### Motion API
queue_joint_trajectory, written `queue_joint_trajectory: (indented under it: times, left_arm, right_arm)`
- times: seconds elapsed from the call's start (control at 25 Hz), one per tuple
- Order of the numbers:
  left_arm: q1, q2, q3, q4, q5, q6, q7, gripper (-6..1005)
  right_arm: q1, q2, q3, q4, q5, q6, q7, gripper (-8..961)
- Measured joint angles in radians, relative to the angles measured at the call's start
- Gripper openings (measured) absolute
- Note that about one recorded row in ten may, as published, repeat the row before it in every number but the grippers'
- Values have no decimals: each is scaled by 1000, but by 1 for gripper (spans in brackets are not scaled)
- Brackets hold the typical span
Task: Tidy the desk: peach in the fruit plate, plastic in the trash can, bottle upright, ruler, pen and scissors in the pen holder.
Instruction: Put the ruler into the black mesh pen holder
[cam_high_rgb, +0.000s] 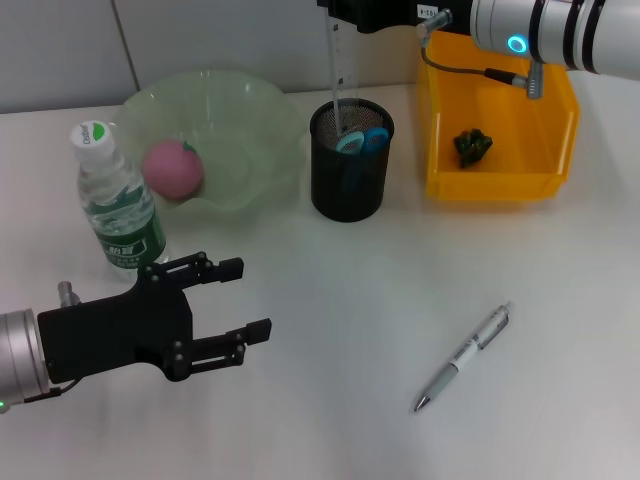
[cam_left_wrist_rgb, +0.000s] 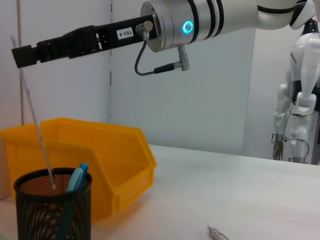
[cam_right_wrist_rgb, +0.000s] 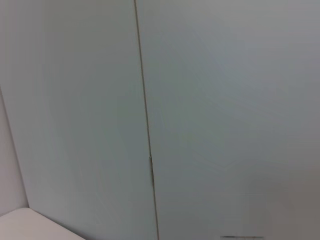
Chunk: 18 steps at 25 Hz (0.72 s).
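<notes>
The clear ruler (cam_high_rgb: 337, 85) stands almost upright with its lower end inside the black mesh pen holder (cam_high_rgb: 348, 185). My right gripper (cam_high_rgb: 345, 12) is shut on its top end; the left wrist view shows that gripper (cam_left_wrist_rgb: 25, 55) on the ruler (cam_left_wrist_rgb: 37, 130). Blue-handled scissors (cam_high_rgb: 362, 140) sit in the holder. The pink peach (cam_high_rgb: 172, 167) lies in the green fruit plate (cam_high_rgb: 250, 110). Left of the plate the bottle (cam_high_rgb: 118, 205) stands upright. The pen (cam_high_rgb: 465, 357) lies on the table at the front right. Dark plastic (cam_high_rgb: 472, 144) rests in the yellow trash can (cam_high_rgb: 500, 185). At the front left, my left gripper (cam_high_rgb: 255, 298) hangs open and holds nothing.
The pen holder (cam_left_wrist_rgb: 50, 210) stands close to the yellow bin (cam_left_wrist_rgb: 110, 160). A white wall rises just behind the table's far edge. Another white robot (cam_left_wrist_rgb: 300, 85) stands off the table in the background.
</notes>
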Motion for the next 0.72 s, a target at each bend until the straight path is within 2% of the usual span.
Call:
queue_joint_trajectory:
  times: [0.72]
  left_arm:
    - [-1,0,-4,2,0,7,1,754]
  right_arm:
    - [3,1,-1,41,0,13,-54,380]
